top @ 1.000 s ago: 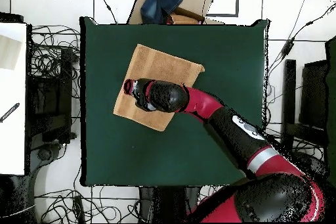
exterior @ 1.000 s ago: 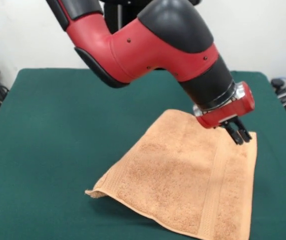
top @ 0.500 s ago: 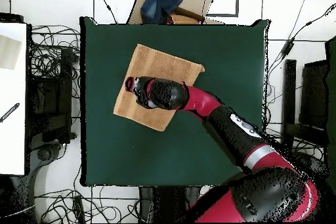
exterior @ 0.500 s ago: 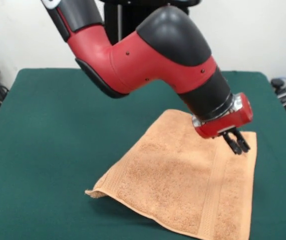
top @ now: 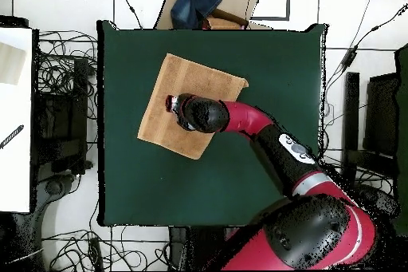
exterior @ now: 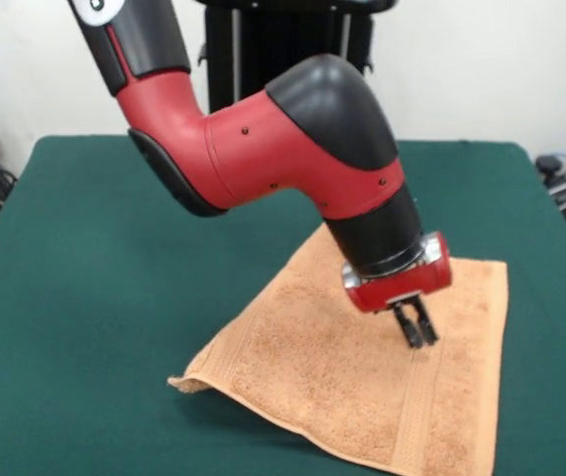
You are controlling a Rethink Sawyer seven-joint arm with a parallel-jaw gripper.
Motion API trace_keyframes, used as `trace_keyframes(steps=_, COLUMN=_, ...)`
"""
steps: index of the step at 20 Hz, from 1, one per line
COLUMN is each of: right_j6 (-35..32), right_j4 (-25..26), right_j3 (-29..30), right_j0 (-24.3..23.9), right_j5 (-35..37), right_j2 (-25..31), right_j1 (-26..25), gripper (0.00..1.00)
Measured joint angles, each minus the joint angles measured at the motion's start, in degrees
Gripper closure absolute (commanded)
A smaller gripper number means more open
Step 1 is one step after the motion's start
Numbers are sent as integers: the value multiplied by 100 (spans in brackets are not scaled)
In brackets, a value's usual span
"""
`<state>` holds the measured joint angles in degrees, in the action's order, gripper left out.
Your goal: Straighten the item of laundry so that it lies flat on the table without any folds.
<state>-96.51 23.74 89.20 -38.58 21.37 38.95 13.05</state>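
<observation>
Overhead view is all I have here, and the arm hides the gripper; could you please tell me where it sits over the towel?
Observer: In the front view the gripper points down at the towel, right at its woven band. Whether it actually touches the cloth, I cannot tell.
Operator: Thank you. Does the towel lie flat everywhere?
Observer: Not quite. One corner curls up off the table, with shadow under the edge that runs from it.
</observation>
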Motion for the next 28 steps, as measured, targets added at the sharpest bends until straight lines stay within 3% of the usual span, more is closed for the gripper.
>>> trace_keyframes(steps=7, right_j6=0, right_j4=439, right_j3=-255, right_j0=281, right_j5=-169, right_j2=-254, right_j1=135, gripper=100)
trace_keyframes(steps=28, right_j6=0, right_j4=465, right_j3=-571, right_j0=330, right_j5=-179, right_j2=-316, right_j1=118, gripper=100)
